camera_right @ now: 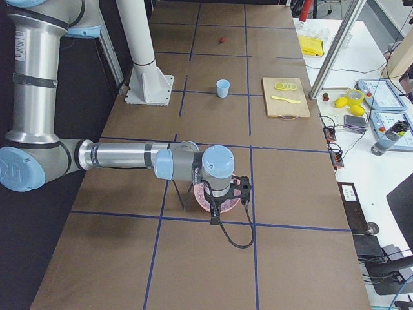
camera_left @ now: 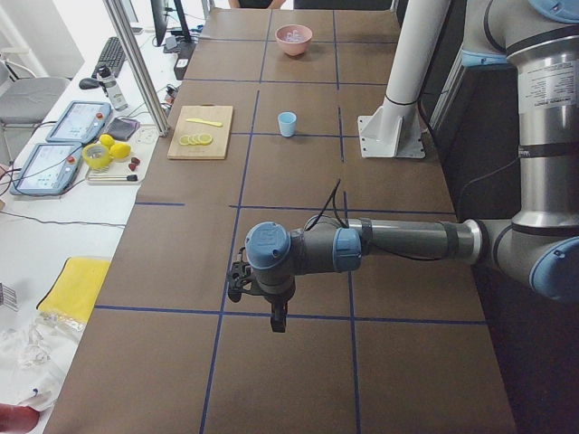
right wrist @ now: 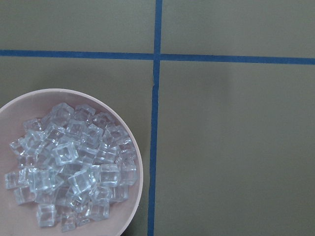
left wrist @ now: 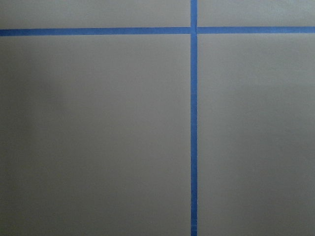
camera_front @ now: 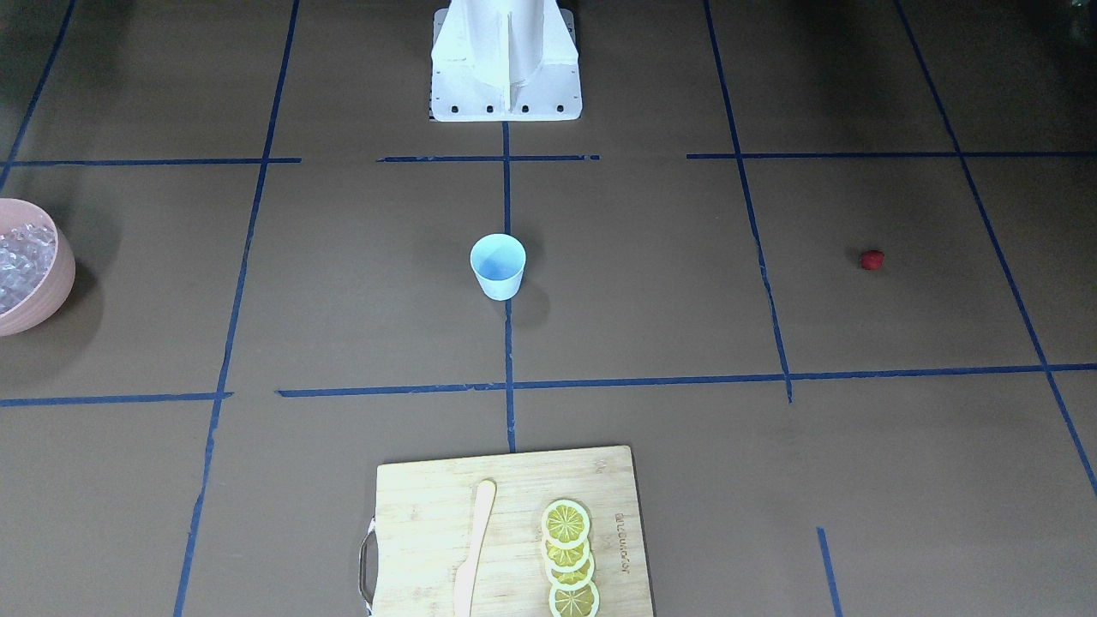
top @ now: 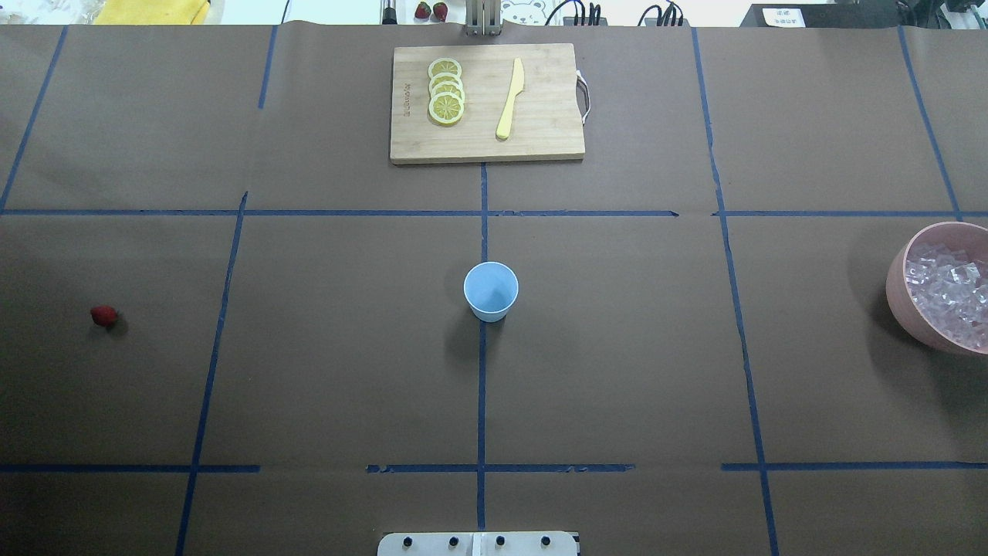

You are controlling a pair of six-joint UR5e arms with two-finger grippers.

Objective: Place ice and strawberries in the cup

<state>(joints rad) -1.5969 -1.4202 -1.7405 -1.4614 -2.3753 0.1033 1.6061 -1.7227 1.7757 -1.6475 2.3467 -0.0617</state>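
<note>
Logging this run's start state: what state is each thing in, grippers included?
Small light-blue plastic cup: upright, empty.
Round pink bowl: upright, heaped with clear ice cubes.
Tiny red strawberry: lying loose on the table.
Yellow lemon slices: overlapping in a row.
Pale yellow knife: flat on the board.
Wooden cutting board: flat, bearing both.
Left gripper: open or shut, cannot tell.
Right gripper: over the bowl; cannot tell.

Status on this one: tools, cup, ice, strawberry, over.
Left tool, right tool: side views only, state unclear. Cup upright, looks empty. Ice in pink bowl, strawberry loose on table. Nothing seen near cup.
</note>
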